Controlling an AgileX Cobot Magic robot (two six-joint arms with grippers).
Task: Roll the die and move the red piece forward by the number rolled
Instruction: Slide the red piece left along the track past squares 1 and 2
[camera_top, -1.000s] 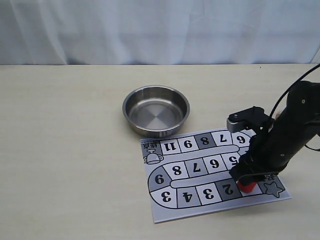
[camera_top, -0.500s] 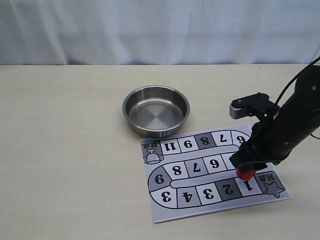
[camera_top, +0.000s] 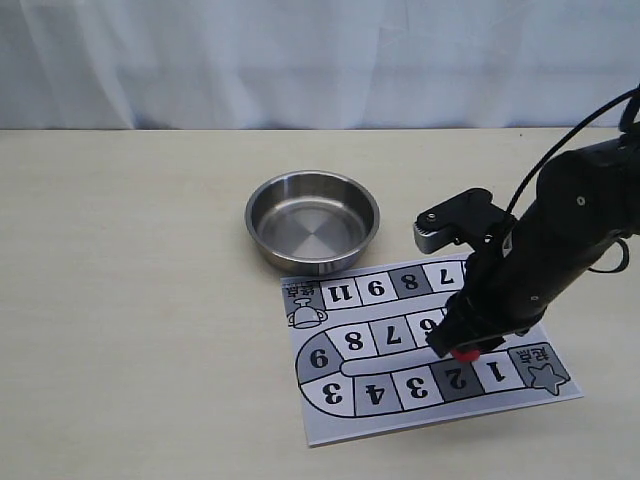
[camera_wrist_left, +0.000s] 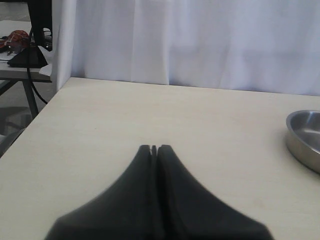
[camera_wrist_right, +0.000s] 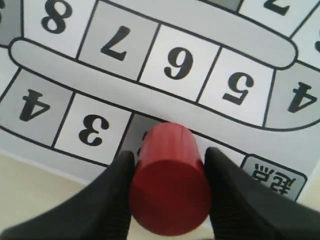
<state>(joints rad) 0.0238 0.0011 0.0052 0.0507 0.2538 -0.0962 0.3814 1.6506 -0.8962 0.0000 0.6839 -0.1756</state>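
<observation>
The right claw (camera_top: 462, 345) pinches the red piece (camera_wrist_right: 170, 187) over square 2 of the board (camera_top: 318, 415) at the exterior view's lower right, so setting it down seems left, while the die is out of sight and the left claw (camera_wrist_left: 154, 149) is pressed together.

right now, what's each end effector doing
left end effector: closed, nothing in it
right end effector: closed on the red piece

Bowl (camera_top: 312, 225) behind board (camera_top: 322, 424); red piece (camera_top: 466, 354) in right tool (camera_top: 461, 346), over board's near row.
</observation>
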